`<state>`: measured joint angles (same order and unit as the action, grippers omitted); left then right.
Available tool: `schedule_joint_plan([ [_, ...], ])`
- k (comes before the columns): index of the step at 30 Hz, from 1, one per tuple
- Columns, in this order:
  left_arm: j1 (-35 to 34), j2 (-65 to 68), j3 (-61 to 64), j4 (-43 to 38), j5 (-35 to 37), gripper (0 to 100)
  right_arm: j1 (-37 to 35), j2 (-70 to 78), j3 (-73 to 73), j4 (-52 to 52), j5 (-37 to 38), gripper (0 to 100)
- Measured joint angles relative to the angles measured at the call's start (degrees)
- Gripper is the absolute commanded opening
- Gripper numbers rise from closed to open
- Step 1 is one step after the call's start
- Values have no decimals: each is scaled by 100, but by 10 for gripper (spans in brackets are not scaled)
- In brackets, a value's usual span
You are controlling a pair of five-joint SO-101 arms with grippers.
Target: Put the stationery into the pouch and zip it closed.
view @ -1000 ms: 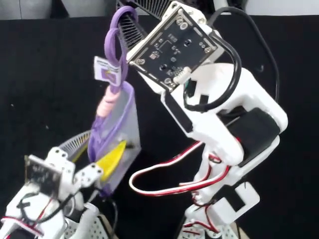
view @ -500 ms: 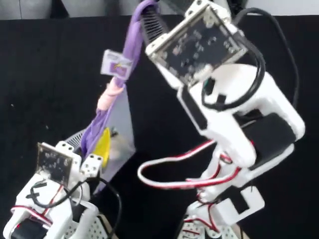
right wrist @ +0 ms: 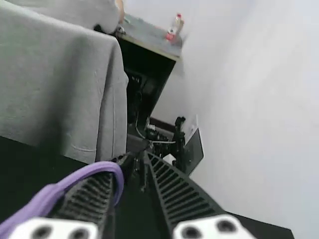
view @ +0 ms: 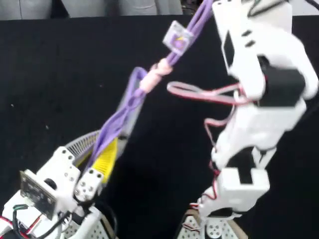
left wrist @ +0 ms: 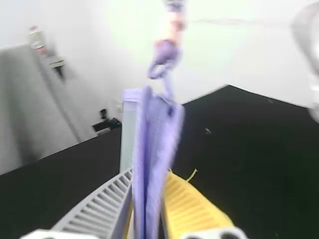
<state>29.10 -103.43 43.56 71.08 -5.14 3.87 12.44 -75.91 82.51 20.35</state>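
Purple-trimmed pouch [view: 119, 122] stretched diagonal, yellow piece [view: 105, 160] low.

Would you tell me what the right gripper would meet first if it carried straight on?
Probably the dark tangle of cables in the room behind; the right gripper, shut on the purple strap, aims there, though depth is unclear.

Right gripper [right wrist: 135, 160] grips a purple strap [right wrist: 75, 181]. Its ribbed black fingers [right wrist: 174, 194] are set close together, and the loop curls round one finger into the narrow gap. Dead ahead, at the gripper's 12 o'clock, cables [right wrist: 154, 134] tangle at the foot of a dark cabinet [right wrist: 149, 64] topped with small bottles [right wrist: 175, 26]. Grey fabric [right wrist: 60, 84] and a white wall [right wrist: 259, 99] flank the cabinet.
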Motion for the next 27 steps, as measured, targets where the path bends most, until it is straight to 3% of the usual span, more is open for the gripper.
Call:
schedule_joint_plan([
  [11, 273, 0, -422, 62, -193, 27, 343, 1582, -9, -1187, -18, 11],
  [18, -580, 9, -1011, 176, 44, 27, 527, 1969, -9, -1644, -44, 11],
  [27, -642, 18, -993, 185, 167, 48, 563, 2207, -18, -1802, -44, 11],
])
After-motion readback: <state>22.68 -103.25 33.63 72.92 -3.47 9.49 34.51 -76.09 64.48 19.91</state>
